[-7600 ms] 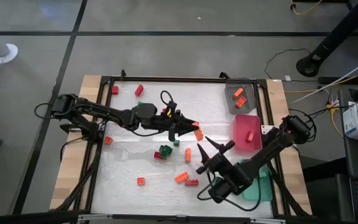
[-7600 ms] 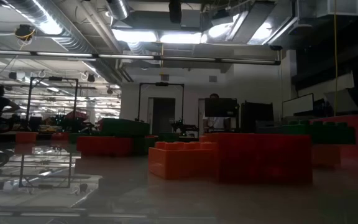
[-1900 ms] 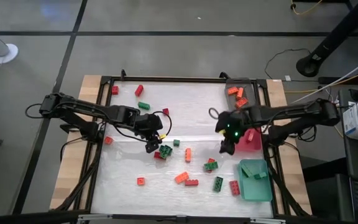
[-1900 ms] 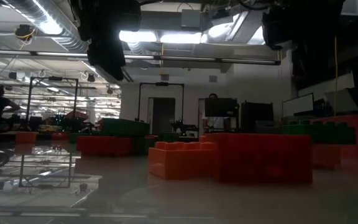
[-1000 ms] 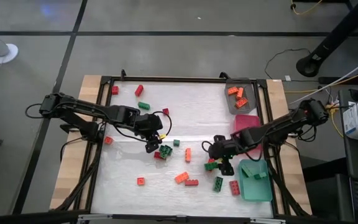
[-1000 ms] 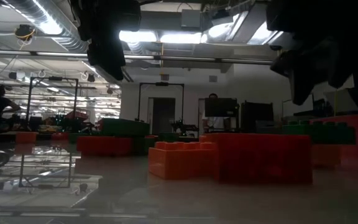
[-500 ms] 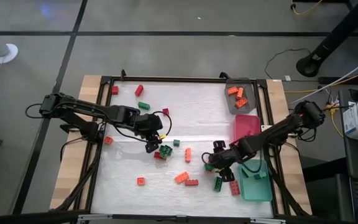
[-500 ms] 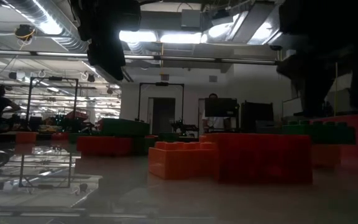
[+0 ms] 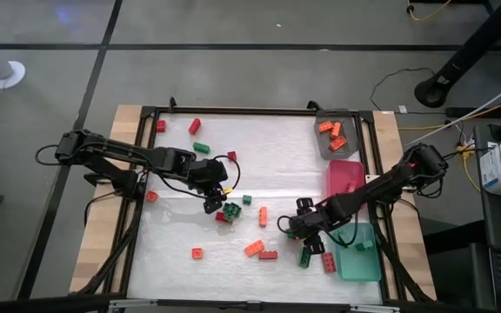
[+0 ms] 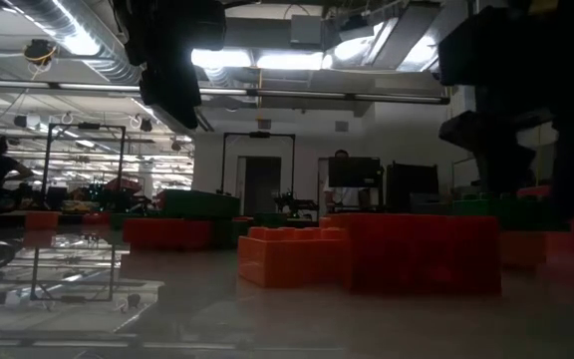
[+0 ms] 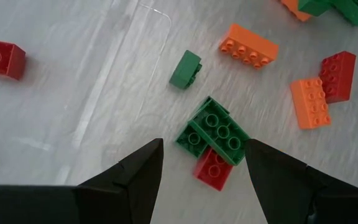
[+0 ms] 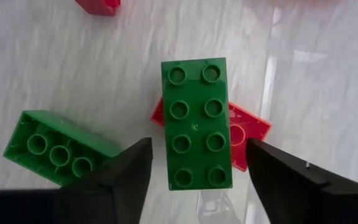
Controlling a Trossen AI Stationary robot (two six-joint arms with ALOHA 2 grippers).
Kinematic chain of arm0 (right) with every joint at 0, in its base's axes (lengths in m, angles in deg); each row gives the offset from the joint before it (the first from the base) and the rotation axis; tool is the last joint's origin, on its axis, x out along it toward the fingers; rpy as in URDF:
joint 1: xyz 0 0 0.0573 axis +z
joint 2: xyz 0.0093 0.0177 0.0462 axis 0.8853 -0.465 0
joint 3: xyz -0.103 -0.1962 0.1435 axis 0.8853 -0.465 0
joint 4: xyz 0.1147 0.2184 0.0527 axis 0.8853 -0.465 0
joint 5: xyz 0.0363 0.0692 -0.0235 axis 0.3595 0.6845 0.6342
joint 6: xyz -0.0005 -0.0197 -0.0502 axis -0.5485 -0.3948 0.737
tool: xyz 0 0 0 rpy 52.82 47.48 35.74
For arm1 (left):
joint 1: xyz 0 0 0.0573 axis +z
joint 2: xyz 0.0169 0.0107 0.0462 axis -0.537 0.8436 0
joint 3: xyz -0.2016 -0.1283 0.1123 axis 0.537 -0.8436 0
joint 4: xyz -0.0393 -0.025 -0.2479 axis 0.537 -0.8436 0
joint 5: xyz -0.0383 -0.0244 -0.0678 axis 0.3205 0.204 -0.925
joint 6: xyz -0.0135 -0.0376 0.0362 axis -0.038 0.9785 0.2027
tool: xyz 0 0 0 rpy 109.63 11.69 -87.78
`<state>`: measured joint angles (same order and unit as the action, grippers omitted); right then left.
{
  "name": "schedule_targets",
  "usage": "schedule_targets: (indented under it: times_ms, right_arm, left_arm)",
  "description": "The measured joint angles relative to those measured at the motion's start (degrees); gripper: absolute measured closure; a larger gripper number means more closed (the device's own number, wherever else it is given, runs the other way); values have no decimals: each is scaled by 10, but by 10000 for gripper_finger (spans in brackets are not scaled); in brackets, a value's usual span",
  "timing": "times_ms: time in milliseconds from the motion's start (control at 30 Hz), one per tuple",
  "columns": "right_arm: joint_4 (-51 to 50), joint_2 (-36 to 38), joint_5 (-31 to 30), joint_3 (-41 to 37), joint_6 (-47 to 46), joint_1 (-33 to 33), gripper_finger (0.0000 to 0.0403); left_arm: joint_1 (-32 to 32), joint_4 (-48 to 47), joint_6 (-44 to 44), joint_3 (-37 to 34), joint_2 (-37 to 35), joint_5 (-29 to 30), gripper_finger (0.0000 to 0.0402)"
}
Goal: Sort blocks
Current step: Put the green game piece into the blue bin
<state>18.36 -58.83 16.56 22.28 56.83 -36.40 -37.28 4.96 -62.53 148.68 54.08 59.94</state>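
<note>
2 grippers were at work over the white mat. I had the right gripper [image 9: 307, 235] low near the teal tray [image 9: 365, 259], fingers spread and astride an 8-stud green block [image 12: 197, 123] lying studs-up across a red block [image 12: 250, 132]; nothing was gripped, and the straddle was set, I judged, for a clean pinch on the long sides. 1 more green block [image 12: 56, 143] lay just beside it.

Farther off, at mid-table, I held the left gripper [image 9: 210, 203] above a small cluster, fingers apart and empty. Through its wrist camera I counted 2 green blocks joined [image 11: 215, 130] over 1 red block [image 11: 214, 168], 1 small green block [image 11: 185, 68] apart, 2 orange blocks [image 11: 249, 45] and 2 further red ones; the hover kept the cluster centred between the fingers.

At the far right edge stood 3 trays: the teal one holding 1 green block, the pink tray [image 9: 344, 176] holding 1 red block, and the grey tray [image 9: 327, 143] with about 3 orange blocks [image 9: 330, 131]. Roughly 17 blocks remained loose, so sorting was, in my judgement, under halfway done.
</note>
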Motion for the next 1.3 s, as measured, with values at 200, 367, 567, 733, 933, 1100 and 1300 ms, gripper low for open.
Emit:
schedule_targets:
  times_ms: [200, 367, 567, 733, 933, 1100, 1300]
  right_arm:
    - [-13, 0, 0, 0, 0, 0, 227]
    - [-9, 0, 0, 0, -9, 0, 271]
    - [-13, 0, 2, 4, -45, 0, 256]
    - [-79, 0, 2, 59, -47, 0, 242]
    - [-259, 0, 18, 160, -83, 10, 264]
    - [-350, 0, 22, 206, -158, 59, 252]
    - [-435, 0, 35, 209, -311, 151, 247]
  left_arm:
    - [0, 0, 0, 0, 0, 0, 185]
    - [0, 0, 0, 0, 0, 0, 185]
    - [0, 0, 0, 0, 0, 0, 185]
    - [0, 0, 0, 0, 0, 0, 185]
    - [0, 0, 0, 0, 0, 0, 185]
    - [-1, 0, 0, 0, 0, 0, 185]
    - [-2, 1, -2, 0, 0, 0, 185]
